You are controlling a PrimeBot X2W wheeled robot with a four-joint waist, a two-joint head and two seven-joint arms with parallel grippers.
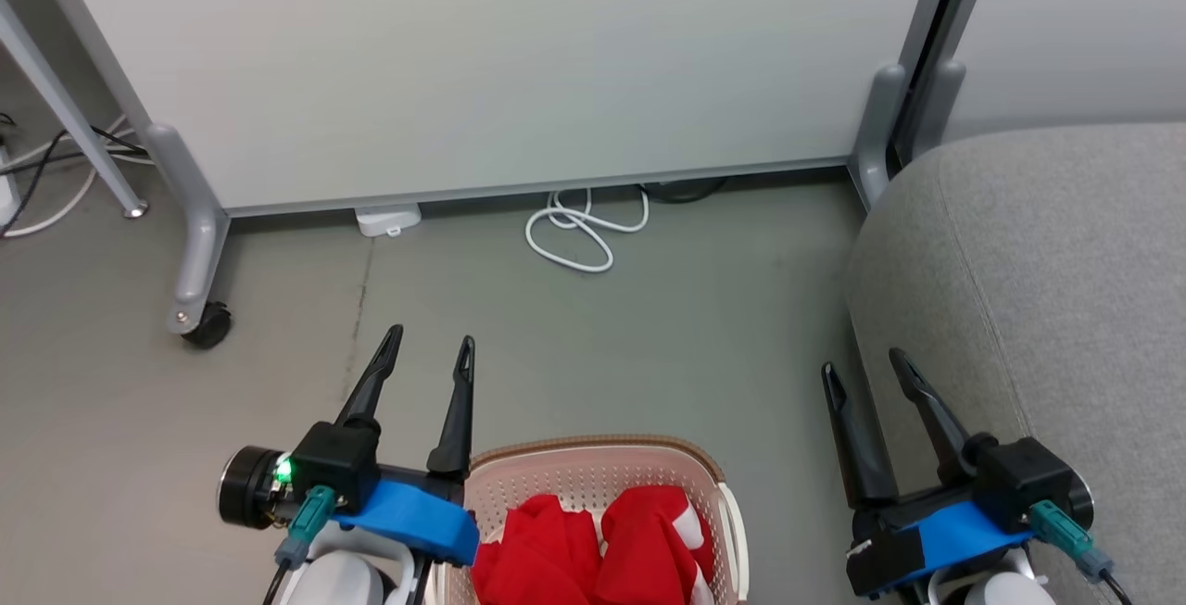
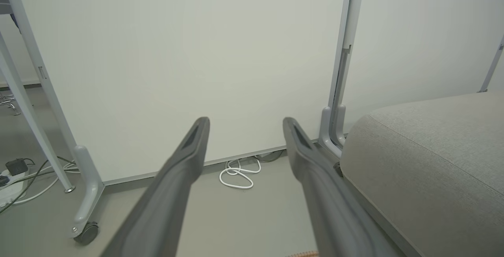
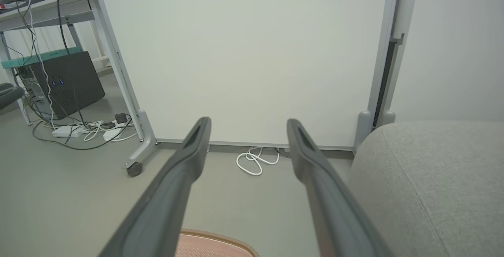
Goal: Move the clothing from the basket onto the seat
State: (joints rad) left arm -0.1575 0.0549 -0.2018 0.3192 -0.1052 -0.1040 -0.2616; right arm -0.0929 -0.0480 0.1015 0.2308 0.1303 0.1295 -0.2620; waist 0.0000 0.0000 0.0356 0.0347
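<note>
The basket [image 1: 593, 453], cream with a brown rim, sits on the floor at the bottom middle of the head view; its rim [image 3: 220, 235] also peeks into the right wrist view. Inside lies the clothing: a plain red garment [image 1: 537, 549] and a red one with white panels [image 1: 662, 540]. The grey seat [image 1: 1047, 290] fills the right side, seen too in the left wrist view [image 2: 433, 162] and right wrist view [image 3: 433, 178]. My left gripper [image 1: 431, 344] hangs open just left of the basket, empty. My right gripper [image 1: 864, 366] is open and empty at the seat's left edge.
A white partition panel [image 1: 482, 58] on castor feet [image 1: 206, 325] stands ahead. A coiled white cable [image 1: 579, 234] lies on the floor under it. Cables and a power strip [image 3: 67, 131] lie at the far left beside a dark computer case [image 3: 69, 82].
</note>
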